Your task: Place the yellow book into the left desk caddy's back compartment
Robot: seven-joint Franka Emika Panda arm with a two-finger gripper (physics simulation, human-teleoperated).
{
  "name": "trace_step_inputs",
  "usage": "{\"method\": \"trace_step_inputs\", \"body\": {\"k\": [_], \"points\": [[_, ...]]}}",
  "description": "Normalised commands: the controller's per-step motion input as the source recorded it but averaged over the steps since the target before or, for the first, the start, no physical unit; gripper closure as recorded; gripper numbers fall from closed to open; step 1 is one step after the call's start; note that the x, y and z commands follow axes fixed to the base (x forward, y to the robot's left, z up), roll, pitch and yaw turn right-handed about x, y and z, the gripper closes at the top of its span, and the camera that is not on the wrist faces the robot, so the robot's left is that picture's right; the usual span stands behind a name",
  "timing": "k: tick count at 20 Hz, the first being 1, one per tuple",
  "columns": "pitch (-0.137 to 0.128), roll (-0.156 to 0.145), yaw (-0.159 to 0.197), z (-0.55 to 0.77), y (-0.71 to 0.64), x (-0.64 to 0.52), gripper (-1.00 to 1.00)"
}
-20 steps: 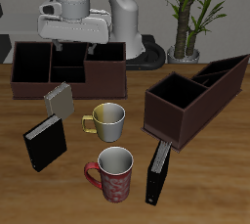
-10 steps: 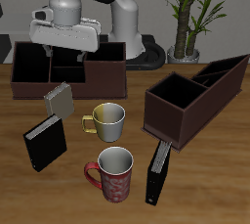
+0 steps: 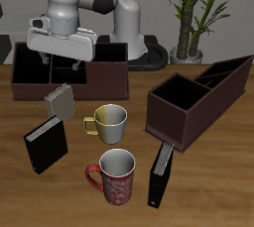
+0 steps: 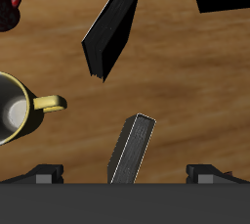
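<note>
Yellow book [image 4: 131, 148] upright beneath gripper [image 3: 63, 64]; jaws apart.

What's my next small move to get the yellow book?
Probably lower the gripper straight onto the yellow book. It stands untouched on edge beside the black book, and the wrist view shows it roughly centred between the spread fingers, apparently open and holding nothing.

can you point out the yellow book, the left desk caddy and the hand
yellow book [image 3: 60, 100], exterior view, on its cover.
left desk caddy [image 3: 203, 105], exterior view, on its near side wall.
hand [image 3: 65, 67], exterior view, between its fingertips above the book; whether it is open or shut is unclear.
</note>
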Motion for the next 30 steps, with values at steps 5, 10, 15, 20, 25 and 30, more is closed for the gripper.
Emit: {"method": "trace_step_inputs", "body": {"k": [5, 10, 15, 20, 25, 30], "points": [[0.028, -0.039, -0.026, -0.23, -0.11, 0.12, -1.00], [0.000, -0.001, -0.069, -0.03, -0.08, 0.13, -1.00], [0.004, -0.006, -0.042, -0.13, -0.06, 0.05, -1.00], [0.014, 0.014, -0.053, -0.22, -0.07, -0.01, -1.00], [0.012, -0.011, -0.023, -0.25, -0.10, 0.01, -1.00], [0.008, -0.008, -0.034, -0.24, -0.10, -0.01, -1.00]]}}
